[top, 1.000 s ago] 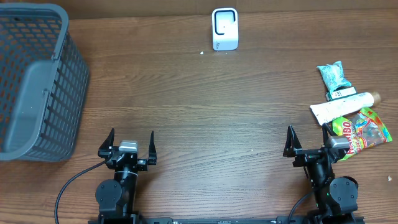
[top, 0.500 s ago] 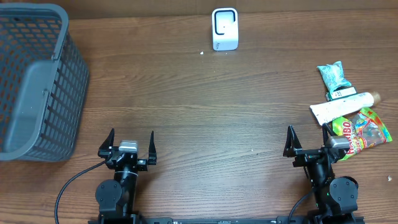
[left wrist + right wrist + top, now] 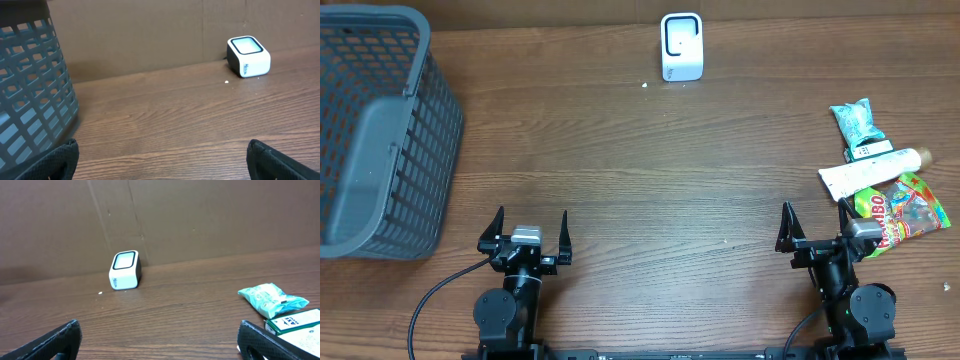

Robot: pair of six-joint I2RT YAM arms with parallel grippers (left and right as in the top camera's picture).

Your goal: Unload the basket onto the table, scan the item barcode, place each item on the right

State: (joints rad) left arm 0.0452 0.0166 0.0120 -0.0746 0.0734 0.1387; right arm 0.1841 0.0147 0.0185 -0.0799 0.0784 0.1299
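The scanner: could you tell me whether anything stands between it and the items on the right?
Nothing visible does. Only bare table lies between the scanner and the tube; the basket sits far left.

We find the table open through the middle, though a basket blocks the left, a scanner stands at the back and 3 packets crowd the right edge.

Table: brown wood grain, smooth. Basket: grey matt plastic. Scanner: white glossy plastic. Candy bag: shiny printed film. Tube: smooth white plastic. My left hand, my right hand: matt black.
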